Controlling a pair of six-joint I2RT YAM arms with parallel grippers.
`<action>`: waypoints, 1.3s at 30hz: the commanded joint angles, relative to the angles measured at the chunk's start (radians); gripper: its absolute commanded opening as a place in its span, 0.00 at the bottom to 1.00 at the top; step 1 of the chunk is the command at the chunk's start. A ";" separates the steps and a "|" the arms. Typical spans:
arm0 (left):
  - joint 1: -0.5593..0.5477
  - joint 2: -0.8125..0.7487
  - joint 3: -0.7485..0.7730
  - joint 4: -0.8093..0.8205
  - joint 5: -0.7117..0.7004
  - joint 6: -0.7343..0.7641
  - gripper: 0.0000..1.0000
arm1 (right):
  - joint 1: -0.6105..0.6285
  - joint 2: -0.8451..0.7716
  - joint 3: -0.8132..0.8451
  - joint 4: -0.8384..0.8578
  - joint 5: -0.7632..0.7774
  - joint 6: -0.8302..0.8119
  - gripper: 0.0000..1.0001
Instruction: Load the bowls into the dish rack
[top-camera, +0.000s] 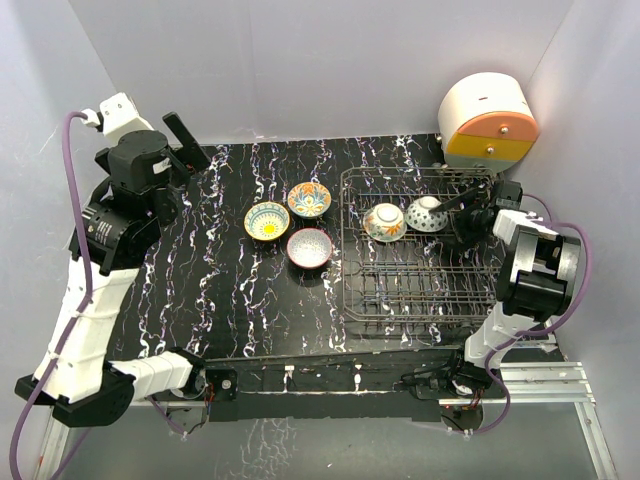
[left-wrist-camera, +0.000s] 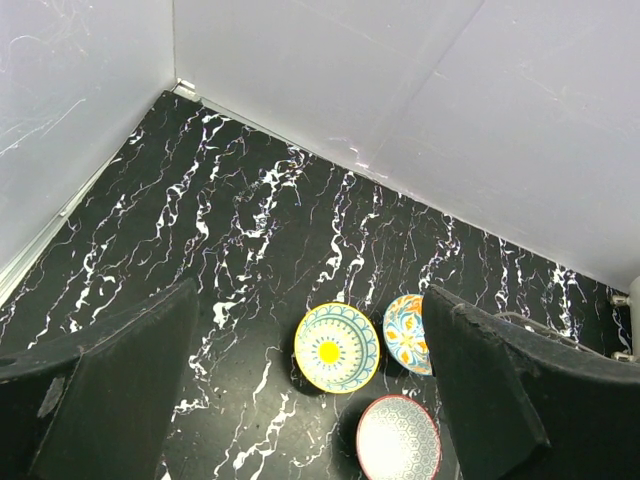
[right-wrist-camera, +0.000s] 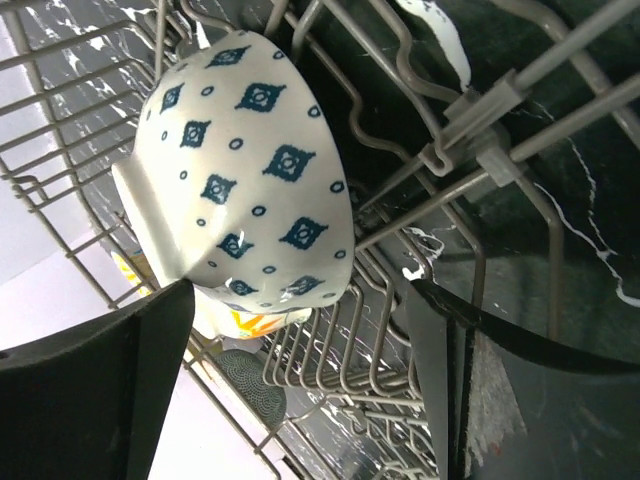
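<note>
Three bowls sit on the black marble table: a yellow one (top-camera: 266, 221), an orange floral one (top-camera: 309, 199) and a pink-grey one (top-camera: 310, 248). The left wrist view shows all three: yellow (left-wrist-camera: 337, 347), orange floral (left-wrist-camera: 405, 333), pink-grey (left-wrist-camera: 398, 438). The dark wire dish rack (top-camera: 420, 290) holds two bowls upside down: an orange-patterned one (top-camera: 384, 221) and a blue-diamond one (top-camera: 427, 213). My right gripper (top-camera: 458, 212) is open just beside the blue-diamond bowl (right-wrist-camera: 250, 170), not touching it. My left gripper (top-camera: 195, 150) is open and empty, raised high at the back left.
A round white-and-orange appliance (top-camera: 488, 122) stands in the back right corner behind the rack. White walls close in the table at the back and both sides. Rack wires (right-wrist-camera: 470, 110) surround my right gripper (right-wrist-camera: 300, 380).
</note>
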 joint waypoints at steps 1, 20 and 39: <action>-0.003 -0.027 -0.001 0.009 -0.013 -0.009 0.92 | -0.019 -0.001 0.085 -0.077 0.259 -0.087 0.90; -0.003 -0.057 -0.035 0.021 -0.019 -0.004 0.92 | -0.019 -0.068 0.226 -0.163 0.227 -0.254 0.98; -0.003 -0.077 -0.084 0.033 -0.025 -0.029 0.92 | -0.019 -0.014 0.231 -0.132 0.031 -0.336 0.98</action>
